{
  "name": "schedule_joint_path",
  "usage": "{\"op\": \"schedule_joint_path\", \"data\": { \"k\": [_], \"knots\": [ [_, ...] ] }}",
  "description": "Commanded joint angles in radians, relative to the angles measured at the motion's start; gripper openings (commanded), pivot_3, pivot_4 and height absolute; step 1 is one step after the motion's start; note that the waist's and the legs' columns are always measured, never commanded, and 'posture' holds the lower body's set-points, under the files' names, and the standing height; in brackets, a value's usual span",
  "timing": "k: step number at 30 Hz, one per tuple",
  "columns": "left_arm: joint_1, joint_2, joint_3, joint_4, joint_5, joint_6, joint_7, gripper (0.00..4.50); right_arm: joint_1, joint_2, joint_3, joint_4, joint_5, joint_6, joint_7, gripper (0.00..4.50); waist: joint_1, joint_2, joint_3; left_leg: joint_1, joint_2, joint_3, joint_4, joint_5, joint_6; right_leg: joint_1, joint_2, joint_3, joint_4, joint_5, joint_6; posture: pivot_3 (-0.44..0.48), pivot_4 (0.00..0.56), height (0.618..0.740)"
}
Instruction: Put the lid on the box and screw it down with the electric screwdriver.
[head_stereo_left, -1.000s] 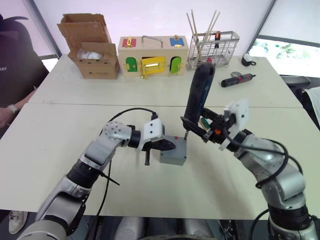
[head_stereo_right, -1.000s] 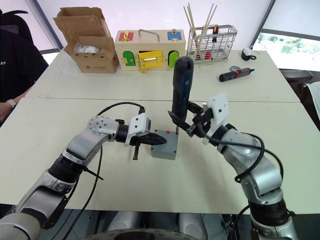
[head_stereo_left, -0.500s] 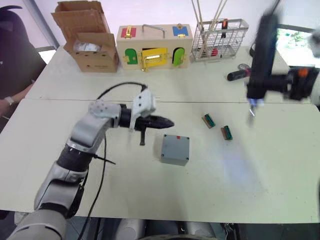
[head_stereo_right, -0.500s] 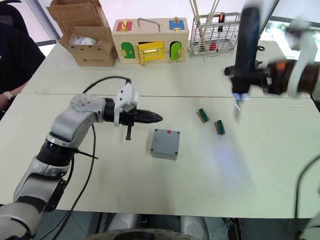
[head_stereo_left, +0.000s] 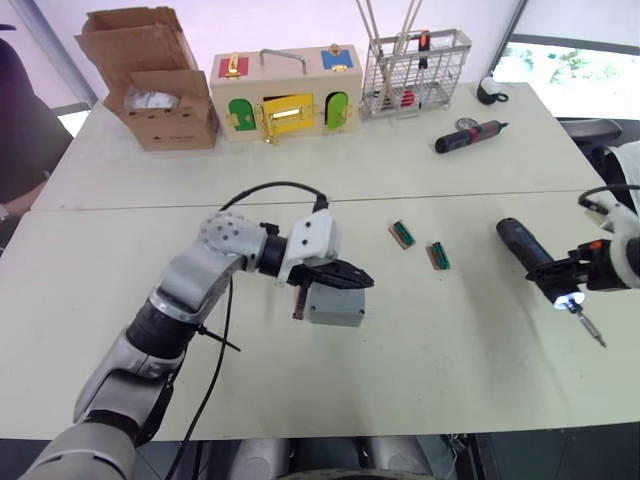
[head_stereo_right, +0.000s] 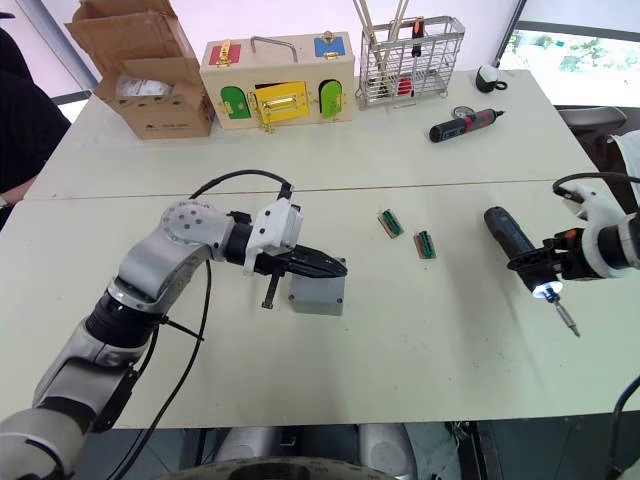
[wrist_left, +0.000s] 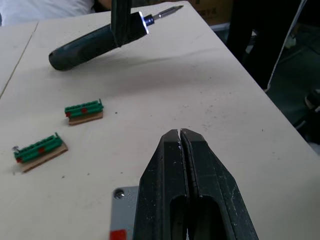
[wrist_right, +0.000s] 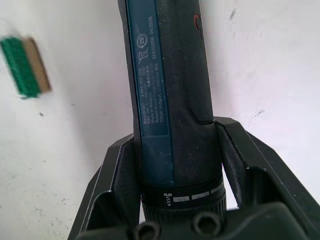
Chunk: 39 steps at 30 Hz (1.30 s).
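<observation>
Your left gripper (head_stereo_left: 362, 281) has its two black fingers (wrist_left: 184, 165) pressed flat together with nothing between them, and it hovers above the far part of the grey box (head_stereo_left: 335, 306), tips reaching past the box toward your right. The box rests on the near table (head_stereo_left: 420, 370), a little left of centre, and the left wrist view catches one grey corner of it with a screw hole and a small red mark; the fingers are not touching it. Your right gripper (head_stereo_right: 535, 262) is out at the right side of the table, clamped around the electric screwdriver (head_stereo_right: 515, 248) near its bit end, one finger on each side of the barrel as the right wrist view shows. The tool is close to level, slightly tilted, handle pointing back toward the table's middle, lit tip and short metal bit pointing toward you and to the right. Between the box and the screwdriver lie two small green terminal blocks (head_stereo_left: 402, 234) side by side, well apart from both. Along the far table stand a cardboard carton (head_stereo_left: 150, 85), a wooden box with coloured doors (head_stereo_left: 282, 93), a wire basket (head_stereo_left: 410, 70) holding sticks, and a smaller black-and-red screwdriver (head_stereo_left: 468, 137) lying flat.
</observation>
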Motion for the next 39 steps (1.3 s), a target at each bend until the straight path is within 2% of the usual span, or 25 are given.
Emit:
{"op": "schedule_joint_path", "data": {
  "k": [1,5,9,12,14,20,26,29,31,33,35,39],
  "knots": [
    [0.023,0.015,0.021,-0.068,-0.010,0.031,0.038,0.00,-0.033,0.010,-0.010,0.032,-0.048,-0.013,0.026,1.96,0.003,0.000,0.000,0.000,0.000,0.000,0.000,0.000,0.000,0.000,0.000,0.000,0.000,0.000,0.000,0.000,0.150,0.740],
    [0.053,0.021,0.025,-0.098,-0.017,0.061,0.070,0.00,-0.012,0.053,-0.031,0.055,-0.079,-0.016,0.015,1.96,0.006,-0.001,0.000,0.000,-0.001,0.000,0.002,0.000,0.000,0.001,-0.001,0.000,0.000,0.000,0.000,0.000,0.150,0.740],
    [0.059,0.029,0.022,-0.097,-0.016,0.066,0.077,0.00,0.043,0.069,-0.054,-0.002,-0.080,0.003,0.010,1.96,0.007,-0.001,0.000,0.000,0.000,0.000,0.003,0.000,0.000,0.001,0.000,0.000,0.001,0.000,0.000,0.000,0.150,0.740],
    [0.061,0.036,0.016,-0.071,-0.002,0.051,0.073,0.00,0.088,0.084,-0.100,-0.028,-0.098,-0.055,-0.011,1.96,0.006,-0.001,0.000,0.000,0.000,0.000,0.003,0.000,0.000,0.002,0.000,0.000,0.001,0.000,0.000,0.000,0.150,0.740],
    [0.064,0.038,0.012,-0.044,0.006,0.038,0.071,0.00,0.116,0.096,-0.138,-0.037,-0.110,-0.093,-0.031,2.95,0.004,-0.003,-0.001,0.001,0.000,0.000,0.003,0.000,0.000,0.002,0.000,0.000,0.001,0.000,0.000,0.000,0.150,0.740],
    [0.058,0.032,0.031,0.005,0.002,0.032,0.079,0.00,0.188,0.097,-0.206,-0.116,-0.123,-0.146,-0.040,4.49,0.005,-0.004,-0.001,0.001,0.000,0.000,0.012,-0.001,0.002,0.007,0.000,0.000,0.002,0.000,0.000,0.000,0.150,0.740],
    [0.055,0.050,0.101,0.067,-0.016,0.028,0.096,0.00,0.245,0.130,-0.306,-0.255,-0.134,-0.227,-0.104,4.49,0.004,-0.004,-0.001,0.001,-0.001,0.000,0.014,-0.002,0.003,0.007,-0.001,0.000,0.002,0.001,0.001,0.000,0.150,0.740],
    [0.047,0.077,0.174,0.123,-0.048,0.059,0.098,0.00,0.190,0.186,-0.444,-0.371,-0.102,-0.268,-0.173,4.49,-0.002,-0.003,-0.001,0.000,-0.001,0.000,0.013,-0.001,0.002,0.005,0.000,0.000,0.003,0.001,0.001,0.000,0.150,0.740],
    [0.049,0.098,0.195,0.130,-0.067,0.080,0.082,0.00,0.102,0.301,-0.599,-0.433,-0.009,-0.206,-0.236,4.49,-0.007,-0.003,0.000,0.000,-0.001,0.001,0.013,-0.001,0.002,0.004,0.000,0.000,0.004,0.001,0.002,0.000,0.150,0.740],
    [0.056,0.110,0.208,0.142,-0.081,0.100,0.076,0.00,0.133,0.389,-0.667,-0.593,0.099,-0.196,-0.217,4.49,-0.001,-0.003,-0.001,0.000,0.000,0.001,0.012,-0.001,0.001,0.003,0.001,0.001,0.004,0.001,0.002,0.000,0.150,0.740],
    [0.064,0.109,0.228,0.159,-0.110,0.130,0.074,0.00,0.194,0.441,-0.688,-0.715,0.170,-0.181,-0.198,4.49,0.009,-0.005,-0.002,0.000,0.001,-0.003,0.011,-0.001,0.000,0.004,0.001,-0.002,0.004,0.001,0.002,0.000,0.150,0.740],
    [0.170,0.158,0.220,0.143,-0.093,0.137,0.071,0.00,0.480,0.487,-0.575,-0.998,0.229,-0.229,-0.164,4.49,0.028,-0.008,-0.003,-0.001,0.000,-0.007,0.011,-0.001,0.000,0.007,-0.001,-0.006,0.003,0.001,0.002,0.000,0.150,0.740]
  ]
}}
